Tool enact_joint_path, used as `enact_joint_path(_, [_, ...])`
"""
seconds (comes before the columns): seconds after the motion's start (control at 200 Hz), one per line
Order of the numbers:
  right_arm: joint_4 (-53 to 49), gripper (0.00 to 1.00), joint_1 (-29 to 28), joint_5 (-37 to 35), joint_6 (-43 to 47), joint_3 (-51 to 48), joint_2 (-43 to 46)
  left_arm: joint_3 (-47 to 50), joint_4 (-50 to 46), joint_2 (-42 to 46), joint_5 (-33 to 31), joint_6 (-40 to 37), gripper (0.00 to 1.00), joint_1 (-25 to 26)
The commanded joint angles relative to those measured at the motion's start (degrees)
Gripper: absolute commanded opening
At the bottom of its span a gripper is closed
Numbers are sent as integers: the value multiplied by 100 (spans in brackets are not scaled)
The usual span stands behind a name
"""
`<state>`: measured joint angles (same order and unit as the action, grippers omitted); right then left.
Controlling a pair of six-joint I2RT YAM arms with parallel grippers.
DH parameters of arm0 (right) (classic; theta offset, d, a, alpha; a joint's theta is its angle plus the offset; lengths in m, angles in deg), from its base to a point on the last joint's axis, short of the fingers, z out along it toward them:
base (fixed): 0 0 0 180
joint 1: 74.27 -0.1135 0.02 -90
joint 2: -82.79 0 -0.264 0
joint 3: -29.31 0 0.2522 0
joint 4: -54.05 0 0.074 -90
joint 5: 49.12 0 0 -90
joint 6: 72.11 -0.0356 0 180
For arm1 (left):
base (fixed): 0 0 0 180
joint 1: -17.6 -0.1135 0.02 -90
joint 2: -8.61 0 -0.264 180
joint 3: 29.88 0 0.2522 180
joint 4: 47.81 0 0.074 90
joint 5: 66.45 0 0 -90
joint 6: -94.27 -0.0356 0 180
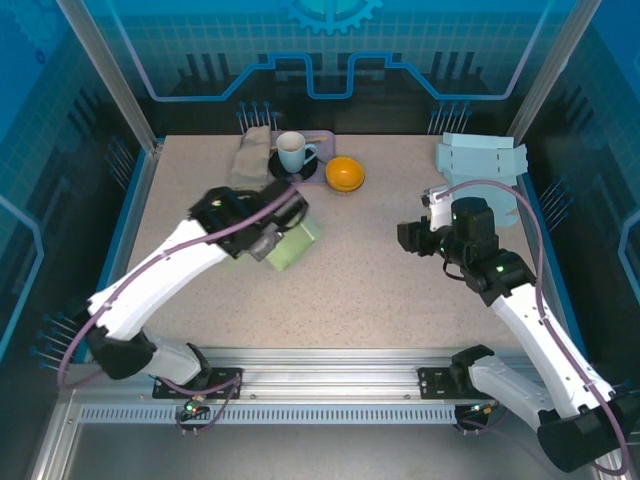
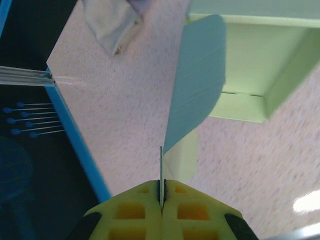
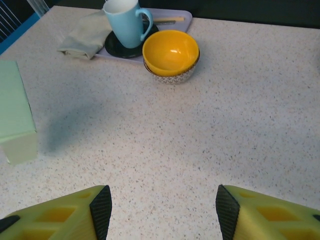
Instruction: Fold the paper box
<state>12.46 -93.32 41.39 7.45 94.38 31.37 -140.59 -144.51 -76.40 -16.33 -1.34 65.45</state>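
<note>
Paper box (image 1: 292,243): where do we log it?
— Our left hand (image 2: 161,197), closed, pinches its flap (image 2: 197,80), likely for folding; box sits left of mid-desk (image 1: 400,290). Right hand (image 3: 162,205) open, empty, standing by; bowl (image 3: 171,52) beyond.

Left pincer (image 2: 161,200): yellow fingers (image 2: 135,215), square pockets moulded in, black trim at outer corners. Right pincer (image 3: 162,210): same yellow, black inner faces. Behind each pincer I see black wrist block, then white tubular links (image 1: 165,265), black joints. Purple cable (image 1: 480,183) arcs off back of each pincer. Green light (image 1: 497,268) glows behind right pincer.
</note>
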Motion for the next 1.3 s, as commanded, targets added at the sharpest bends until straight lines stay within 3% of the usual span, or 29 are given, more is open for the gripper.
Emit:
enact_joint_path(0.0, [184,60,77,-51,-61,-301,237,-105,-778,-409,-578,-427,1,337])
enact_joint_path(0.285, [275,61,142,-253,-210,-757,730,-251,-565,-1753,-761,-798,1,892])
enact_joint_path(0.56, [336,65,304,-448,-358,-1148,1011,-1939,251,-3042,-148,-944,5,819])
enact_joint_path(0.675, [297,65,341,-355,-354,-1176,976,-2365,411,-3432,-139,-1030,14,687])
enact_joint_path(0.76, [279,66,357,-316,-313,-1188,929,-2406,622,-3463,-93,-991,37,546])
enact_joint_path(0.84, [274,66,355,-323,-262,-1184,852,-2300,808,-3293,72,-867,46,392])
enact_joint_path(1.035, [523,65,323,-32,-90,-1120,509,-1374,1402,-2150,654,-180,52,-70])
enact_joint_path(1.171, [548,64,105,-33,-8,-824,-73,-5,2200,-792,2115,730,59,-881])
enact_joint_path(1.296, [353,64,-245,-90,209,-337,-827,1501,3362,444,3539,1889,65,-2068])
